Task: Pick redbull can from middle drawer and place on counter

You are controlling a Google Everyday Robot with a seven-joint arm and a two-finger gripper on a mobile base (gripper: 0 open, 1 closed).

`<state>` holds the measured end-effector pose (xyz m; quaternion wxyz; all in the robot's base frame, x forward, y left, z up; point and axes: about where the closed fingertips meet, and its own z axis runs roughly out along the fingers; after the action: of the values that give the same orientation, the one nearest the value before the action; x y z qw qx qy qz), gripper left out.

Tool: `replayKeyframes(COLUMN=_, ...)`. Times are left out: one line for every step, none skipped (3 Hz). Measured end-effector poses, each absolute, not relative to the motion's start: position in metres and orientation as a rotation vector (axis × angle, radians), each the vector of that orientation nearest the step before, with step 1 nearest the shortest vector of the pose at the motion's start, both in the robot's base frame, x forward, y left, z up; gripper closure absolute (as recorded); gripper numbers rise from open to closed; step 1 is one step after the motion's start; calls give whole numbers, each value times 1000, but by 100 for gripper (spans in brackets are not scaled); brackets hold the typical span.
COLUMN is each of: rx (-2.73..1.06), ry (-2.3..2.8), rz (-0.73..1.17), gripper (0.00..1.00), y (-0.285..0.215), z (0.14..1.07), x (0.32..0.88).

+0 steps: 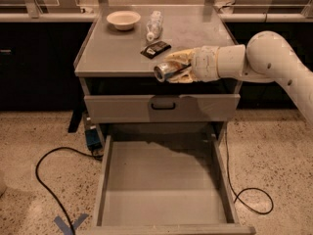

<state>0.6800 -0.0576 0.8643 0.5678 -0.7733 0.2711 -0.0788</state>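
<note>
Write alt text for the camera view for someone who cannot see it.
The robot's hand grips a redbull can on its side at the front edge of the grey counter, above the open middle drawer. A bowl, a clear bottle and a dark packet lie on the counter.

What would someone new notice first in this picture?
The white arm reaches in from the right, its gripper shut on the redbull can, held sideways at the counter's front edge. Below, the middle drawer stands pulled out. A bowl, bottle and dark packet sit farther back on the counter.
</note>
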Motion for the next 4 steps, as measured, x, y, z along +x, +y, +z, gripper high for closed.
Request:
replayKeyframes(rx=-1809, ry=637, rz=-199, gripper=100, y=-58, z=867, x=682)
replayKeyframes(rx=-1757, ry=598, rz=-332, gripper=100, y=-69, z=910, x=698)
replayKeyframes(rx=-1720, ry=551, rz=-481, gripper=100, y=-80, z=975, x=713)
replayKeyframes(rx=-1696, ry=542, rz=-516, gripper=100, y=-88, z=1008, x=737)
